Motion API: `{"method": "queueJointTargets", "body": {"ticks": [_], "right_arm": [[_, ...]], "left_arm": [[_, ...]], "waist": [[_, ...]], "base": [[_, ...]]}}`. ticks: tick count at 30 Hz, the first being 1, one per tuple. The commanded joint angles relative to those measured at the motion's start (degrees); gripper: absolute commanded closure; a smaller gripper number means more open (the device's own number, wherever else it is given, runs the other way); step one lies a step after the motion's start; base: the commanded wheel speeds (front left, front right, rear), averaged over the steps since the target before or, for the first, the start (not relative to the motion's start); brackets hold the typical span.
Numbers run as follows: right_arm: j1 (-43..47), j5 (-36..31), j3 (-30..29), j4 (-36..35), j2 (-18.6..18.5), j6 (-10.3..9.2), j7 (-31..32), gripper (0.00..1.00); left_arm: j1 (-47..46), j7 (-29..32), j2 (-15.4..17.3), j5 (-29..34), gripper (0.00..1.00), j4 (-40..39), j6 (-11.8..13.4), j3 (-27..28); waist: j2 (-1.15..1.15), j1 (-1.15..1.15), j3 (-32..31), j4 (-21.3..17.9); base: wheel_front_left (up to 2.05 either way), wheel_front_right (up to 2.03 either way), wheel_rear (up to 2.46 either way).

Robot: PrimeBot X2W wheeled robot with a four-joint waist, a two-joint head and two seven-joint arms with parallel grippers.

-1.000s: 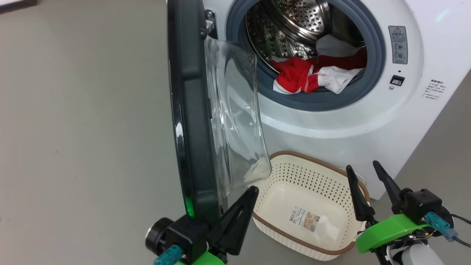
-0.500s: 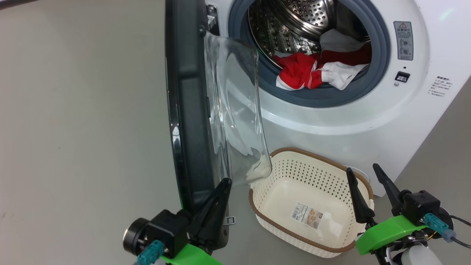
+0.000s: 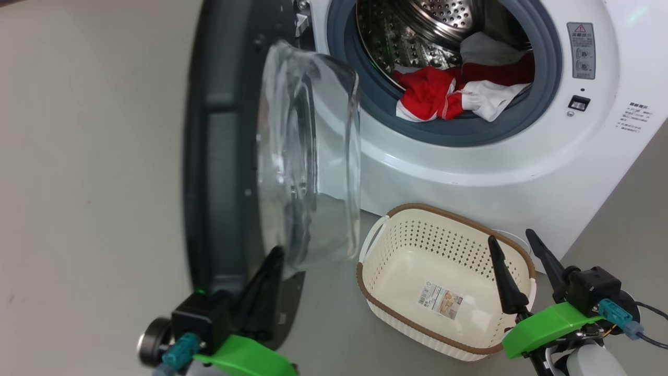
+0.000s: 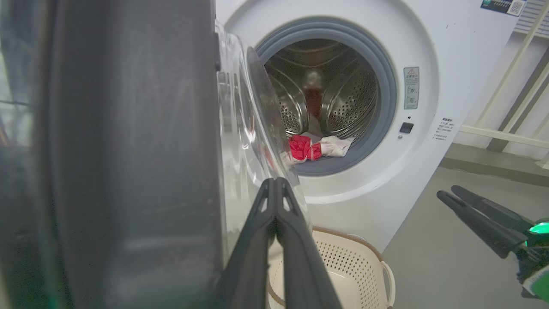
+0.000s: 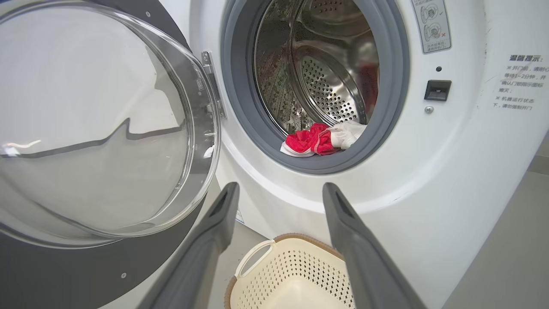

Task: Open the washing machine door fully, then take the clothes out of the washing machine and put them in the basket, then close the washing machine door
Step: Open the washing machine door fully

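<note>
The washing machine [image 3: 469, 167] stands with its door [image 3: 219, 156] swung out to the left, the clear glass bowl facing the drum. Red and white clothes [image 3: 433, 94] lie at the drum's front lip, also seen in the wrist views [image 4: 306, 148] [image 5: 311, 139]. My left gripper [image 3: 275, 256] is shut with nothing in it. Its fingers [image 4: 274, 182] lie close against the door's inner face [image 4: 128, 150], beside the glass. My right gripper [image 3: 509, 236] hangs open over the right end of the cream basket [image 3: 443, 245]. It points at the drum opening [image 5: 279, 189].
The basket [image 5: 296, 266] sits on the grey floor right below the machine's front, with only a sticker inside. A latch slot [image 3: 578, 103] and labels are on the machine's right face. White rails [image 4: 506, 128] stand to the machine's right.
The door has swung farther out to the left, showing more of its inner face. My shut left gripper has moved left and down with it. The right gripper has stayed in place.
</note>
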Motion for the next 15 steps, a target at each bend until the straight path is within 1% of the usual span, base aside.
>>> {"method": "queueJointTargets", "body": {"ticks": [1,10,11,15], "right_arm": [[-2.09,-0.32,1.66,-1.05,0.07,0.28,-0.37,0.00],[-2.67,-0.96,2.15,-0.51,0.07,0.28,-0.37,0.00],[-2.67,-0.96,2.15,-0.51,0.07,0.28,-0.37,0.00],[-2.87,-1.43,2.23,-0.32,0.07,0.28,-0.37,0.00]], "left_arm": [[0.68,0.47,2.10,-0.23,1.00,0.23,1.76,3.91],[1.56,-1.40,4.15,-1.34,1.00,0.88,4.54,9.47],[1.56,-1.40,4.15,-1.34,1.00,0.88,4.54,9.47],[2.09,-2.56,4.64,-2.35,1.00,1.36,5.88,12.30]], "waist": [[0.00,0.00,0.21,0.07],[0.00,0.00,1.27,0.26],[0.00,0.00,1.27,0.26],[0.00,0.00,1.54,0.25]], "base": [[0.00,0.00,0.00],[0.00,0.00,0.00],[0.00,0.00,0.00],[0.00,0.00,0.00]]}}
